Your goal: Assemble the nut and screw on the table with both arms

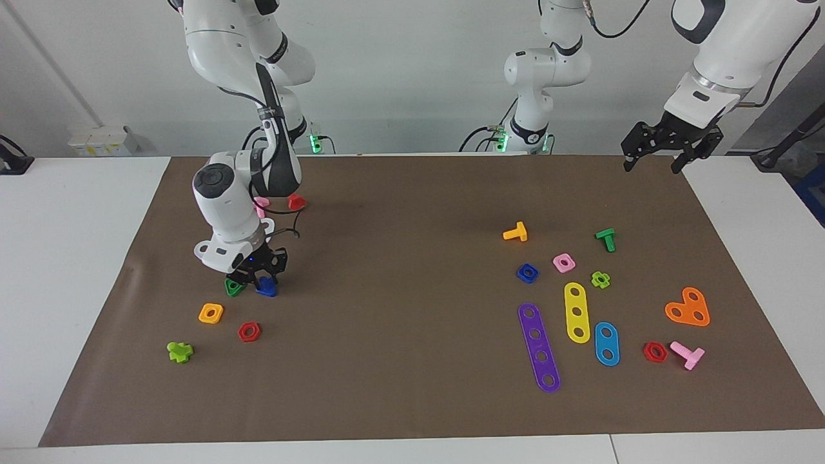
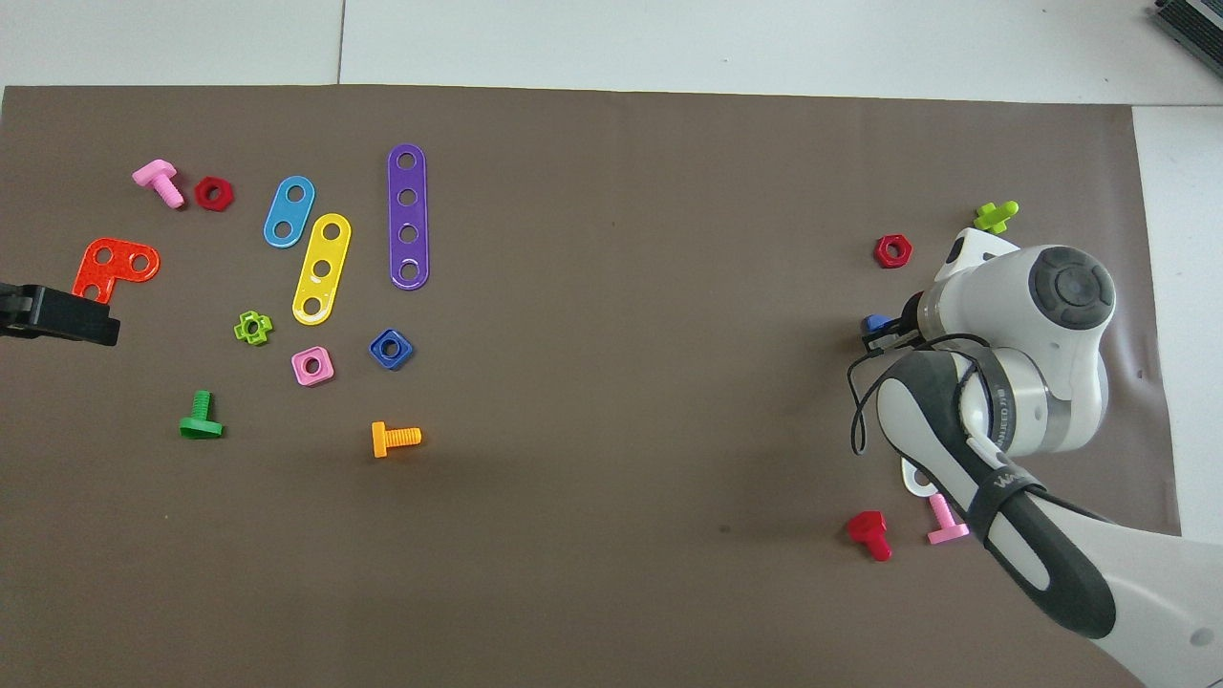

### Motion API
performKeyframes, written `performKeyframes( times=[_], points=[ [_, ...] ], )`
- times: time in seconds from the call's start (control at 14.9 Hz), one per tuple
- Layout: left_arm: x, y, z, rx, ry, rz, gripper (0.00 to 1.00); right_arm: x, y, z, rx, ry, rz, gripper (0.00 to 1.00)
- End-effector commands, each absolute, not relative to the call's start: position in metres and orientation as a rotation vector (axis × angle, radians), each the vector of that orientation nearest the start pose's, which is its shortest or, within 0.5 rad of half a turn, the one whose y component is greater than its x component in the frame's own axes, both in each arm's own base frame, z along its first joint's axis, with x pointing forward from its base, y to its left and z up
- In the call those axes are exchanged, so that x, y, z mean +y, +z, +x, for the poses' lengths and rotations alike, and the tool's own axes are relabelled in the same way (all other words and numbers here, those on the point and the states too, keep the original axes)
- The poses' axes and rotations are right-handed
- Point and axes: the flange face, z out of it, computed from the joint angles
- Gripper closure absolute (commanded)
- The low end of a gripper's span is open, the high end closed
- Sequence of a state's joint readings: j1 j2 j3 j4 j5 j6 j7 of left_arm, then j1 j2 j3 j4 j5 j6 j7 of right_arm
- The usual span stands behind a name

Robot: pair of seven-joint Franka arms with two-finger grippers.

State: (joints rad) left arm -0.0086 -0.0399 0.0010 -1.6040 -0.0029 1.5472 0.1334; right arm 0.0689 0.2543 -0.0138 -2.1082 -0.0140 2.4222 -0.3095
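The right gripper stands low on the blue screw beside the green triangular nut, fingers partly open and closing; grip this light, rigid, slippery plastic part across its triangular head, while the left gripper waits open.

Bare mat mid-table gives open passage, green nut crowds the screw (just beside), strips cluster far from the nut.
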Motion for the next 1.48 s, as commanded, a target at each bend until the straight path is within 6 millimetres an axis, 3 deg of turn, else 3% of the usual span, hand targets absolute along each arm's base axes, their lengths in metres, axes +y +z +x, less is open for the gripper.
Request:
performKeyframes(
  times=[0.0,0.2,0.34,0.54,1.01,1.07,1.14,1.41],
  points=[
    [-0.002,0.63,0.531,0.221,0.024,-3.155,0.0,0.024,0.299,0.577,-0.613,-0.111,-3.087,0.6],
    [-0.002,0.63,0.531,0.221,0.024,-3.155,0.0,0.024,0.299,0.577,-0.611,-0.113,-3.087,0.68],
    [-0.003,0.63,0.531,0.223,0.024,-3.154,0.0,0.024,0.3,0.578,-0.599,-0.115,-3.089,1.0],
    [-0.002,0.63,0.531,0.221,0.024,-3.155,0.0,0.024,0.303,0.58,-0.489,-0.122,-3.097,1.0],
    [-0.002,0.63,0.531,0.221,0.024,-3.155,0.0,0.026,0.313,0.582,-0.449,-0.122,-3.1,1.0],
    [-0.002,0.629,0.531,0.221,0.027,-3.155,0.0,0.027,0.313,0.581,-0.433,-0.108,-3.101,0.53],
    [-0.002,0.63,0.531,0.221,0.024,-3.155,0.0,0.027,0.314,0.581,-0.404,-0.107,-3.104,0.13],
    [-0.002,0.63,0.531,0.221,0.024,-3.155,0.0,0.029,0.317,0.584,-0.368,-0.135,-3.091,0.13]
  ],
)
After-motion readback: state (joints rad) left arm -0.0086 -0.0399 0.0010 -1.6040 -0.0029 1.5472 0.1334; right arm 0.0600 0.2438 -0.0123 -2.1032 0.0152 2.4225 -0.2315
